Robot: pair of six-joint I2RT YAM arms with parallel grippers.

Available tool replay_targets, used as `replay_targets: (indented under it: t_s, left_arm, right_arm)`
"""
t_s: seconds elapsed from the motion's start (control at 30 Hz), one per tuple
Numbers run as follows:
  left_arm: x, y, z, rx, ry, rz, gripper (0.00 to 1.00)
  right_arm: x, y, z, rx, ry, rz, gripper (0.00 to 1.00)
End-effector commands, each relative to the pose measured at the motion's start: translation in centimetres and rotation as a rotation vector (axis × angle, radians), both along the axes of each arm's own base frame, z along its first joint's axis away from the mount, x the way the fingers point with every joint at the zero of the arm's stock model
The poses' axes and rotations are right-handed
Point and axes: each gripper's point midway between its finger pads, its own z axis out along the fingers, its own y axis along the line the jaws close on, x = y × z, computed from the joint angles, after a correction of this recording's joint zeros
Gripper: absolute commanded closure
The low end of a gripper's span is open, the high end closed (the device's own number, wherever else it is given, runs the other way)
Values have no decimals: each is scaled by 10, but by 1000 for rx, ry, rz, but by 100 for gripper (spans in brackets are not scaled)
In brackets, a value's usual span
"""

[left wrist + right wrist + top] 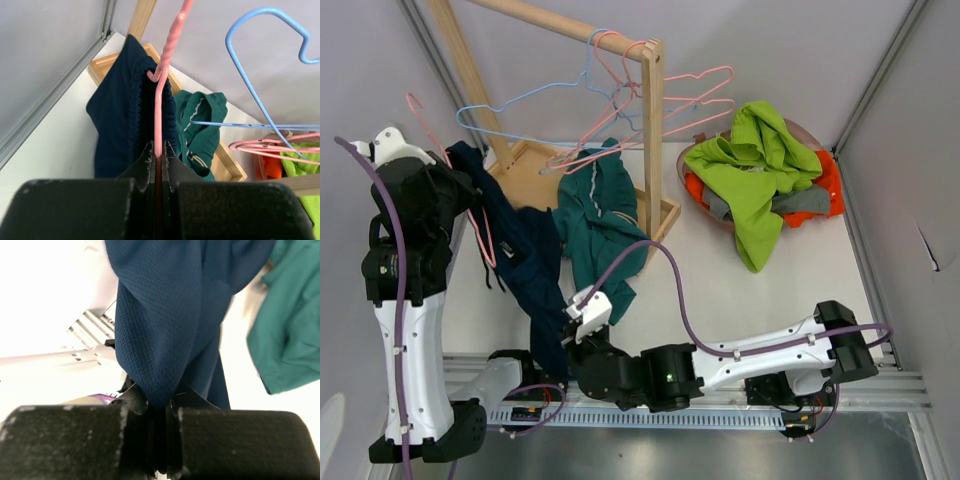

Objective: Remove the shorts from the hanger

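My left gripper [468,203] is shut on the wire of a pink hanger [159,107], and the wire runs up between its fingertips. The dark navy shorts [532,262] are draped over this hanger and stretch down toward the near edge. My right gripper [564,336] is shut on their lower end [165,335]. The teal shorts [601,228] lie off any hanger by the wooden rack's base, and they also show in the left wrist view [200,125]. The lime green shorts [760,165], the orange shorts [828,180] and the grey shorts [801,201] lie piled in a basket.
A wooden clothes rack [653,120] stands at the back centre with several empty pink and blue hangers [620,105] on its rail. The basket [692,192] sits at the back right. Grey walls close in the left, right and back.
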Motion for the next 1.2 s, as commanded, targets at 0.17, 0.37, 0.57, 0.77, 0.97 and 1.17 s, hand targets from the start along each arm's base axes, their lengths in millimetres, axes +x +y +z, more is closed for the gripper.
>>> replay_targets:
  t_s: [0.17,0.37,0.57,0.77,0.97,1.17]
  left_arm:
    - [-29,-30,78,-12,-290,-161,100]
    - [-65,-86,54,-195,-250,-423,100]
    - [-100,-120,-10,-407,-162,-542,100]
    - [-108,-70,28,-185,-246,-336,100]
    - [-94,-69,42,-68,-258,-359,100]
    - [-69,-74,34,51,-188,-408,100]
  right_arm:
    - [66,-1,2,-17,-37,-133,100]
    - [201,36,3,-4,-61,-169,100]
    - [285,71,23,-2,-52,-180,100]
    - [243,53,30,-3,-47,-178,100]
    - [140,7,-4,-42,-38,-164,100]
    - [104,-90,26,-58,-56,-347,100]
